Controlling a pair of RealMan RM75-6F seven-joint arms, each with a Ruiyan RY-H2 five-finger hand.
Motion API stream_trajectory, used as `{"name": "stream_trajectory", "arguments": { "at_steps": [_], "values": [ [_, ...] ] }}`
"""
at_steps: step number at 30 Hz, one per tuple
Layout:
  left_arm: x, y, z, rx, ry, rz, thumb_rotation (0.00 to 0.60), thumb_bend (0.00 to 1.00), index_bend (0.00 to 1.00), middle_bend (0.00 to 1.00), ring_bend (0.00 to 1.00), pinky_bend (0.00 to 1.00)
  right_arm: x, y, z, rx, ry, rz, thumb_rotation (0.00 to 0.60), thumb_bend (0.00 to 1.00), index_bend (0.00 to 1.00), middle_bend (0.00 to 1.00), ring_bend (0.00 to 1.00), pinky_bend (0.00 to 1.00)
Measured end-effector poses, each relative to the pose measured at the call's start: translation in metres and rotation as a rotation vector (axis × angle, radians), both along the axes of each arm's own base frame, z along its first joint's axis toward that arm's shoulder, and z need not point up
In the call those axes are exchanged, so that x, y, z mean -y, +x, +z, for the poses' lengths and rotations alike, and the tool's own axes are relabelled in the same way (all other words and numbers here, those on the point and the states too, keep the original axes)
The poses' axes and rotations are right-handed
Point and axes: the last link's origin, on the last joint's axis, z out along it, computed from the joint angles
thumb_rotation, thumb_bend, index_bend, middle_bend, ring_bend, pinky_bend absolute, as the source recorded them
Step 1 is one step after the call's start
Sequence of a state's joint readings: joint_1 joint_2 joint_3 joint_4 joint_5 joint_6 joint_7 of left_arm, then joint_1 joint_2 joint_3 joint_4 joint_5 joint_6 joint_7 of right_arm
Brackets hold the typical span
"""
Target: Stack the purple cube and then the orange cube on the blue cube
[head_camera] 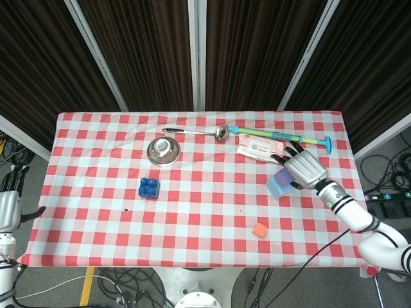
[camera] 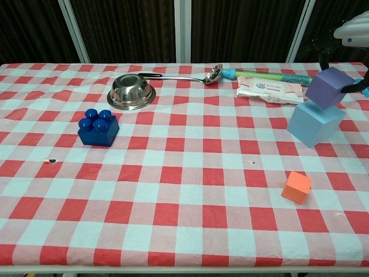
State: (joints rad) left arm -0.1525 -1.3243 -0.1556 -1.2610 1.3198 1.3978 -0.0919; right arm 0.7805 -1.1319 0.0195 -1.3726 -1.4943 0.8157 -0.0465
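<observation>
At right of centre in the head view, your right hand (head_camera: 304, 168) partly covers the purple cube (head_camera: 283, 175), fingers clamped on it; much of it shows, above the pale blue cube (head_camera: 276, 187). The orange cube (head_camera: 259, 230) lies lower, well apart on the checked surface (head_camera: 96, 212). Your left hand (head_camera: 8, 205) sits at the lower left edge, fingers' state unreadable.

In the chest view, upper right, the purple cube (camera: 327, 87) is tilted, its lower corner at the blue cube's (camera: 315, 123) top. The right hand (camera: 353, 29) is cut off by the frame. The orange cube (camera: 296, 187) sits lower right.
</observation>
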Motion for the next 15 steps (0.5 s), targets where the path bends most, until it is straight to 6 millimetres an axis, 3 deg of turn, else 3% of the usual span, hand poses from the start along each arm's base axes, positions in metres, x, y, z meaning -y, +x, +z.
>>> {"name": "stream_trajectory", "arguments": {
  "at_steps": [15],
  "values": [
    [0.0,-0.001,-0.002,0.002,-0.01,0.001,0.6,0.07,0.14,0.17,0.14,0.28,0.0,-0.013,-0.002,0.006,0.003,-0.056,0.6,0.18,0.13,0.45,0.14,0.07]
  ]
}}
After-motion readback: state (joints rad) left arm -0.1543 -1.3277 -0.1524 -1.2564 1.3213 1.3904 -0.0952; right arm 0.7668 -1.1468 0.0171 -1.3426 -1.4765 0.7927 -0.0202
